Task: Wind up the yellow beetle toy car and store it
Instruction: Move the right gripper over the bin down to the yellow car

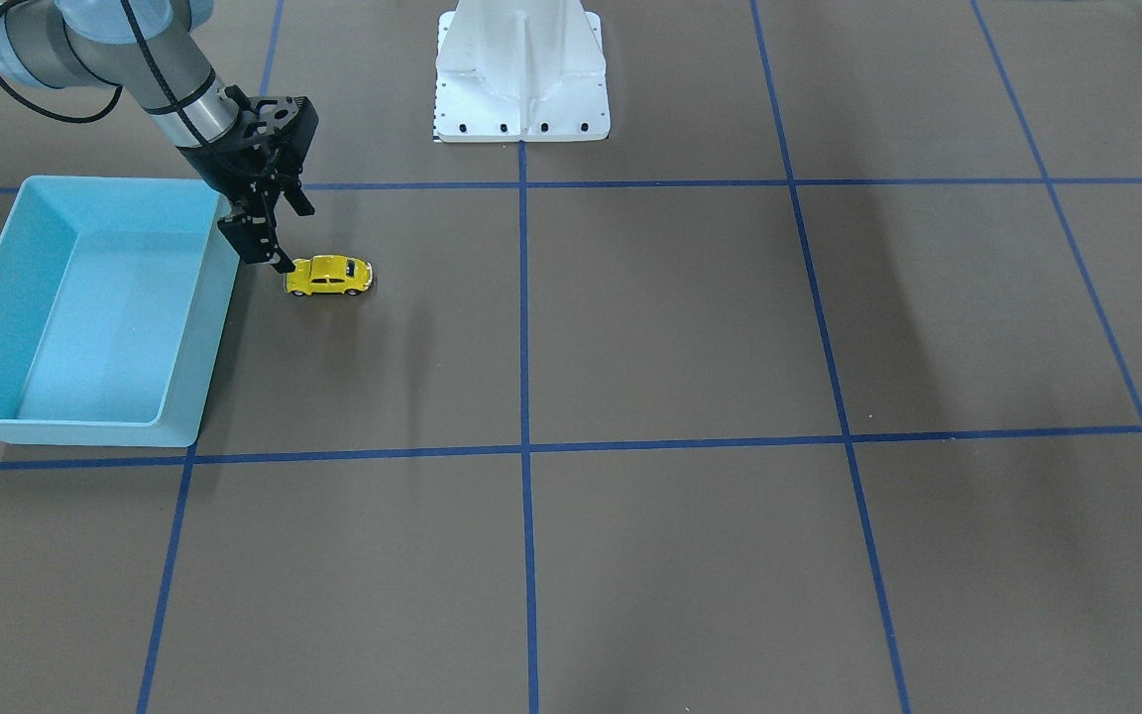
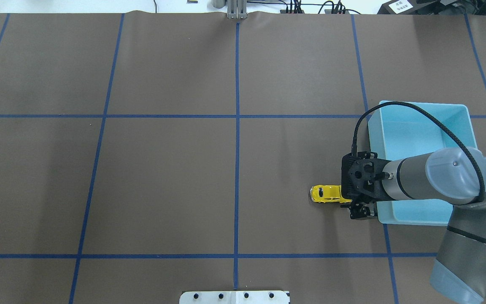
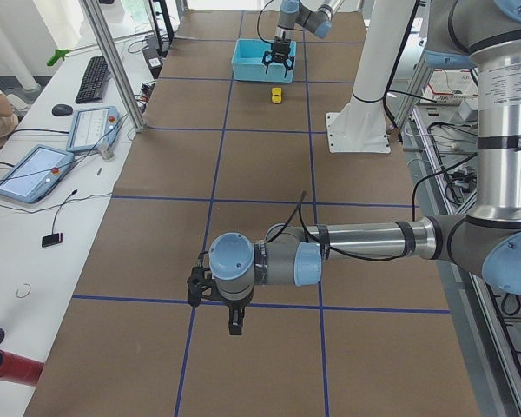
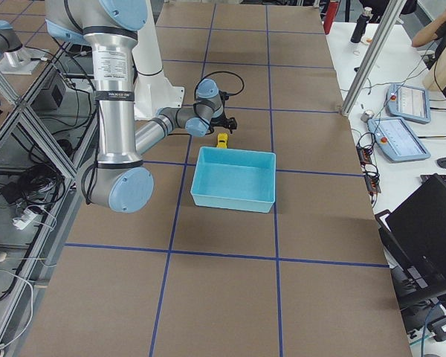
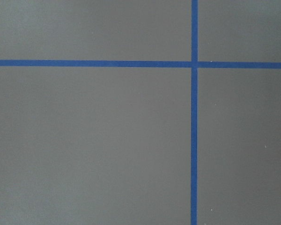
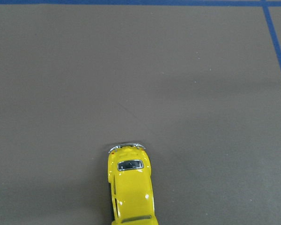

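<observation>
The yellow beetle toy car (image 1: pixel 329 276) stands on its wheels on the brown table, just beside the light blue bin (image 1: pixel 85 183). It also shows in the overhead view (image 2: pixel 326 194) and at the bottom of the right wrist view (image 6: pixel 130 187). My right gripper (image 1: pixel 291 238) is open and hangs low over the car's bin-side end, one fingertip (image 1: pixel 282 264) right at that end. It holds nothing. My left gripper (image 3: pixel 234 321) shows only in the exterior left view, high over the table far from the car. I cannot tell whether it is open or shut.
The bin (image 2: pixel 420 103) has nothing in it. The white robot base (image 1: pixel 521 79) stands at the table's robot-side edge. Blue tape lines (image 5: pixel 194 140) grid the brown table cover. Screens and a keyboard lie on a side desk (image 3: pixel 61 156).
</observation>
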